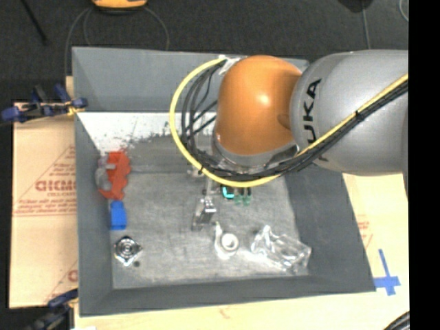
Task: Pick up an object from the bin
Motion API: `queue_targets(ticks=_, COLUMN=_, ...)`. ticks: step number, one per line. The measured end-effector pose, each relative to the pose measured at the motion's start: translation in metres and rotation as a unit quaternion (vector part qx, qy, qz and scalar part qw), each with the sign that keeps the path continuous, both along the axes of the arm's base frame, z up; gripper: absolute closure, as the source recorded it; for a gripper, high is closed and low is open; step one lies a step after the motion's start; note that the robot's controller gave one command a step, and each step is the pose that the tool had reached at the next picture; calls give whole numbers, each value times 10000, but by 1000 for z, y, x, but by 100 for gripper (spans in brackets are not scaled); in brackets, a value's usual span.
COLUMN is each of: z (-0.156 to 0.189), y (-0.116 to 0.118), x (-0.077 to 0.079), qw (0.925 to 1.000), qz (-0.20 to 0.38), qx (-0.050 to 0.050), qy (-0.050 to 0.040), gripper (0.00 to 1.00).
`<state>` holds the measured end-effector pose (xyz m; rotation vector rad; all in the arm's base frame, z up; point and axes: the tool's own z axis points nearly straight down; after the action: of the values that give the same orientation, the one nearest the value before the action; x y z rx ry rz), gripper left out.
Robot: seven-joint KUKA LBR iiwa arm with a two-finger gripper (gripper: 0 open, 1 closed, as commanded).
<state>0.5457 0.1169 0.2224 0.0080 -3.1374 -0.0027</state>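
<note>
The gripper is seen low over the middle of the bin, beneath the arm's orange cover, which hides most of it from above. Whether it is open or closed cannot be told, and nothing is seen to be held by it.

The nearest thing is a small white ring-shaped piece, which lies on the floor just beside the gripper, toward the near wall and slightly toward the view's right. It is not seen to be touched by the gripper. Just beyond it, further to the view's right, a crumpled piece of clear plastic is found lying flat.

The other things are kept well apart from the gripper, along the view's left side of the floor: a red plastic piece near the far left corner, a small blue block just below it, and a round shiny metal part near the front left corner.
</note>
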Motion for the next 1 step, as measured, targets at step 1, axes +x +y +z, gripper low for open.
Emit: queue_targets(ticks=1, z=-70, y=-35, x=-58, qw=9953, qz=967, qx=-19, qy=-2, gripper=0)
